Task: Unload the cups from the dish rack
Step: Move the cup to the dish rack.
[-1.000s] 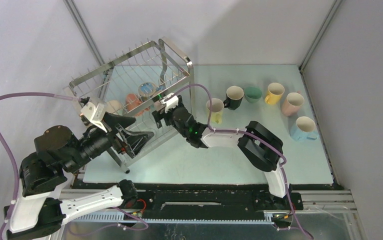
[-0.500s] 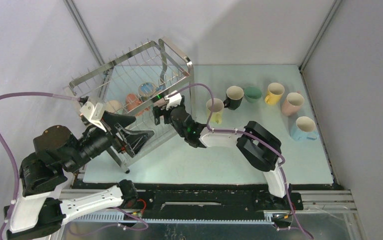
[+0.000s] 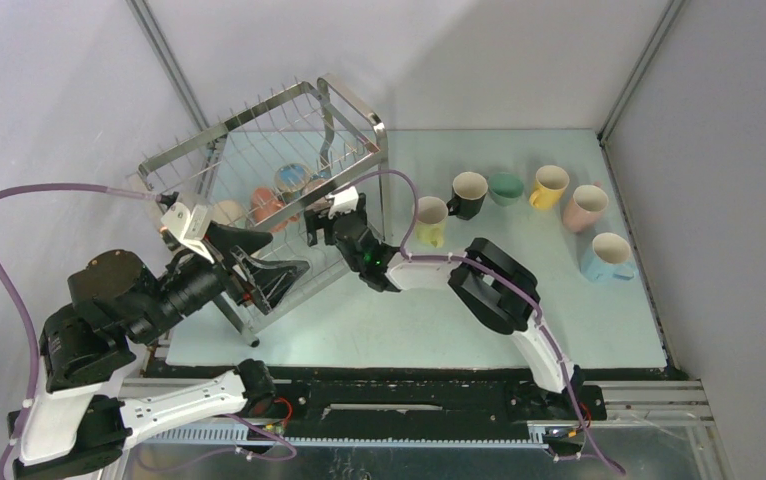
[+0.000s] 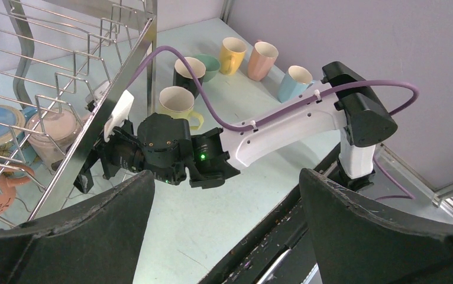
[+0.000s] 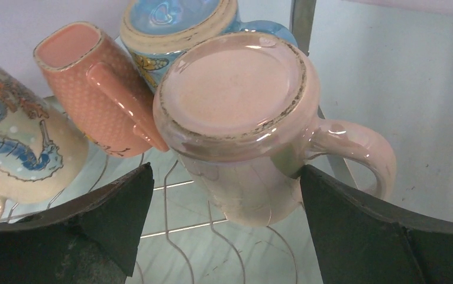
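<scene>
Right wrist view: right pincer (image 5: pixel 224 177) spread wide, straddling inverted pink mug (image 5: pixel 236 100); closing may knock the orange mug (image 5: pixel 94 94) touching it, or snag dish rack (image 5: pixel 171 219) prongs.

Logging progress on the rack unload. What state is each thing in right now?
Left tool: open, empty.
Right tool: open, straddling pale pink mug.
Pale pink mug: upside down in dish rack.
Orange mug: tilted in rack.
Blue patterned mug: base up in rack.
Lime cup, black cup, green cup, yellow cup, pink cup, light blue cup: upright on table.
</scene>
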{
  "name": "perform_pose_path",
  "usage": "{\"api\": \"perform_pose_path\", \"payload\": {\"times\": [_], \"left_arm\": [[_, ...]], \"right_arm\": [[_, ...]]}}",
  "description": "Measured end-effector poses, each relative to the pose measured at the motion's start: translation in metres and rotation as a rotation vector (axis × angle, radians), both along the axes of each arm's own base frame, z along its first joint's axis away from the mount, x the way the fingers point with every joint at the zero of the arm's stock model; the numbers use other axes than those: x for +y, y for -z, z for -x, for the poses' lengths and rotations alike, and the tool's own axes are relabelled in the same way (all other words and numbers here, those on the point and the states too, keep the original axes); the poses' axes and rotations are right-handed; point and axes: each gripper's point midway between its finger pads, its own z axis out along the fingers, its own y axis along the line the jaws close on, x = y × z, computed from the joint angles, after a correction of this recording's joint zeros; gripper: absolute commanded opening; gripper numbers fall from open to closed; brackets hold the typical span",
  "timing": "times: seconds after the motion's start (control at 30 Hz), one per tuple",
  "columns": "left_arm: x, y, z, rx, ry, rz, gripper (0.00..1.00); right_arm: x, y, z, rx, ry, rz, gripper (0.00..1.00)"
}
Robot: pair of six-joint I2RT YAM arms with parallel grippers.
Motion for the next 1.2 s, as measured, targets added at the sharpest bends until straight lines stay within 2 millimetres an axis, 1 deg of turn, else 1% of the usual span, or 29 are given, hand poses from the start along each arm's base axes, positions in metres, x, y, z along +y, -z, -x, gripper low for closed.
{"api": "perform_pose_path", "payload": {"times": [0.13,0.43,0.77,0.83,0.9,0.97,1.03,1.1,1.2], "left_arm": [[-0.001,0.0,0.0,0.001,0.0,-0.002,1.0],[-0.001,0.001,-0.001,0.001,0.0,-0.004,1.0],[-0.001,0.001,0.0,0.002,0.002,-0.004,1.0],[-0.001,0.001,0.0,0.002,0.002,-0.004,1.0],[-0.001,0.001,0.0,0.001,0.002,-0.004,1.0],[-0.001,0.001,0.0,0.002,0.003,-0.004,1.0],[-0.001,0.001,0.0,0.002,0.004,-0.004,1.0],[-0.002,0.001,0.0,0.002,0.005,-0.004,1.0],[-0.002,0.001,0.0,0.002,0.005,-0.004,1.0]], "right_arm": [[-0.001,0.002,-0.009,-0.009,0.029,0.005,1.0],[0.001,0.003,-0.022,-0.03,0.064,0.024,1.0],[0.005,0.002,-0.031,-0.027,0.088,0.061,0.99],[0.005,0.002,-0.032,-0.026,0.089,0.063,0.94],[0.004,0.003,-0.032,-0.026,0.09,0.064,0.86],[0.004,0.003,-0.032,-0.027,0.092,0.066,0.75],[0.004,0.004,-0.031,-0.035,0.09,0.061,0.67],[0.004,0.005,-0.028,-0.047,0.085,0.053,0.63],[0.006,0.005,-0.022,-0.063,0.077,0.042,0.62]]}}
